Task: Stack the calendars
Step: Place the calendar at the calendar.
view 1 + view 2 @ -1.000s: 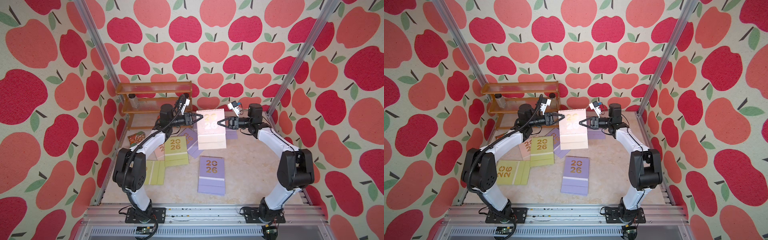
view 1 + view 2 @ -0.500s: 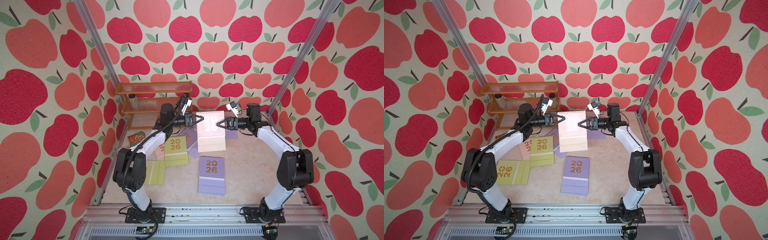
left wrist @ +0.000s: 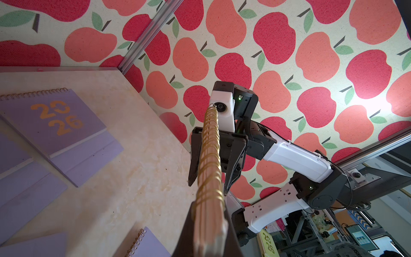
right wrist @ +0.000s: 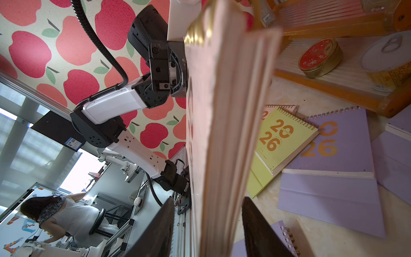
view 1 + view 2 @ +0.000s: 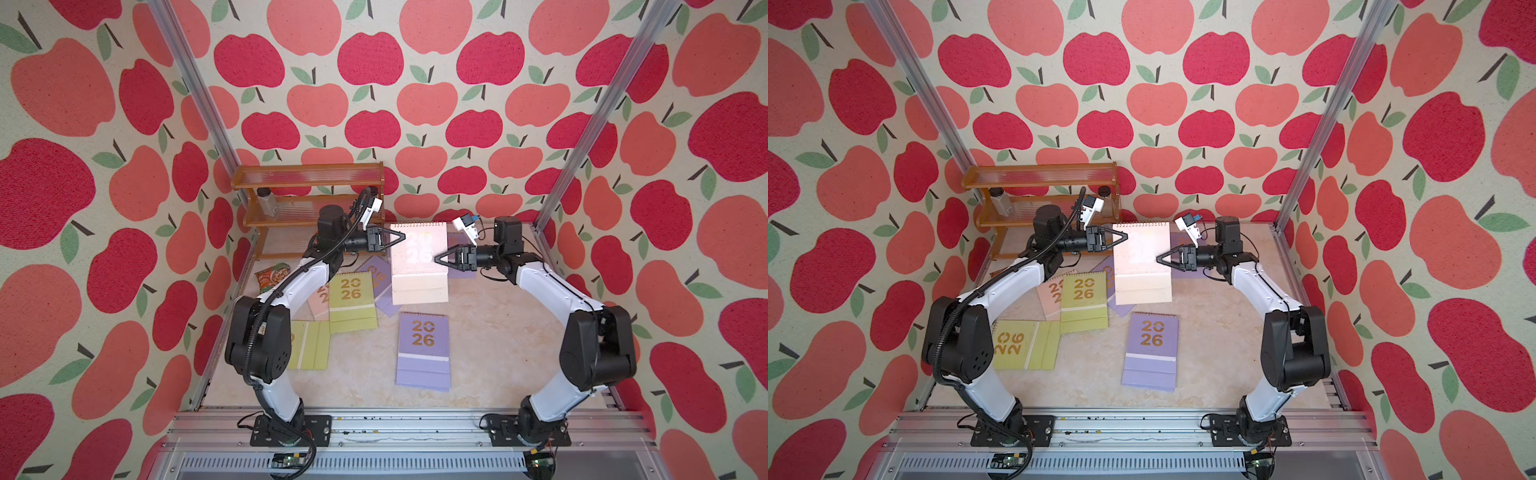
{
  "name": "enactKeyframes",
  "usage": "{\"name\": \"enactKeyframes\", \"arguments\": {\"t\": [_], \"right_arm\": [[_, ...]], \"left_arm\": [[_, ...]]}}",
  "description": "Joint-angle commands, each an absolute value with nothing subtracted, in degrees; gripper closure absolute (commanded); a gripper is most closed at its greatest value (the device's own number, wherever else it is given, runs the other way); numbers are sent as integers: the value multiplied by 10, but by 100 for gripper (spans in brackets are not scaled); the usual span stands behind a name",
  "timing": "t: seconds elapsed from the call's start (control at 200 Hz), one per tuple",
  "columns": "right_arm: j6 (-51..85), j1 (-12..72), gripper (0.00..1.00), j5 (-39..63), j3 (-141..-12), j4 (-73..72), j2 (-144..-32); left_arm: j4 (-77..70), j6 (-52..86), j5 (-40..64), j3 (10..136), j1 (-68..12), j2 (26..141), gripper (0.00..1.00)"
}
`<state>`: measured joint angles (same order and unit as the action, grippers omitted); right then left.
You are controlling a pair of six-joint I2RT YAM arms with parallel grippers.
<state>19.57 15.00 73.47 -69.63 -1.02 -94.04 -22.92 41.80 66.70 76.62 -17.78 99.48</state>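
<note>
- The left gripper (image 5: 402, 238) is clamped tight on the pale pink calendar (image 5: 417, 270), at its side edge just below the gold spiral binding.
- That calendar is up in the air over the middle of the back of the table (image 5: 498, 332). It hangs upright with the spiral at the top.
- The right gripper (image 5: 437, 258) is partly spread at the calendar's opposite edge. In the right wrist view its two dark fingers (image 4: 160, 233) stand on either side of the page block without squeezing it.
- A lilac calendar (image 5: 423, 349) lies flat and alone near the front middle of the table, gold "2026" facing up.
- A yellow-green calendar (image 5: 351, 301) lies to the left, overlapping another pink calendar (image 5: 318, 297). It is just beside a second lilac calendar (image 5: 380, 274) that is partly hidden by the lifted one.
- A second yellow-green calendar (image 5: 1021, 345) lies turned sideways near the left arm's base joint.
- One more lilac calendar (image 5: 457, 243) shows at the back, behind the right gripper.
- A crinkled snack packet (image 5: 272, 277) lies at the left edge, near the foot of the wooden shelf (image 5: 307, 178).
</note>
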Motion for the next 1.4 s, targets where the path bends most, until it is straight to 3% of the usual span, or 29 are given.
{"name": "enactKeyframes", "arguments": {"t": [0.0,0.365,0.68,0.86,0.95,1.071,1.136,1.181,1.246,1.396], "right_arm": [[250,148,50,728,-663,-104,-913],[369,150,58,728,-620,-290,-921],[380,156,76,733,-612,-300,-922],[379,157,100,727,-601,-292,-919],[368,158,100,723,-590,-275,-913],[339,158,100,699,-574,-211,-901],[337,158,100,684,-560,-187,-893],[348,158,100,675,-545,-180,-885],[361,159,100,668,-519,-157,-870],[343,159,100,618,-458,-41,-802]], "left_arm": [[-250,411,676,788,-172,987,100],[-271,428,679,776,-173,990,100],[-272,428,678,772,-173,992,100],[-262,423,674,772,-173,992,100],[-262,424,672,773,-172,994,100],[-246,416,676,785,-170,998,69],[-217,398,673,791,-164,992,44],[-182,377,664,794,-159,981,33],[-145,348,653,790,-148,962,25],[-64,287,632,769,-118,904,23]]}}
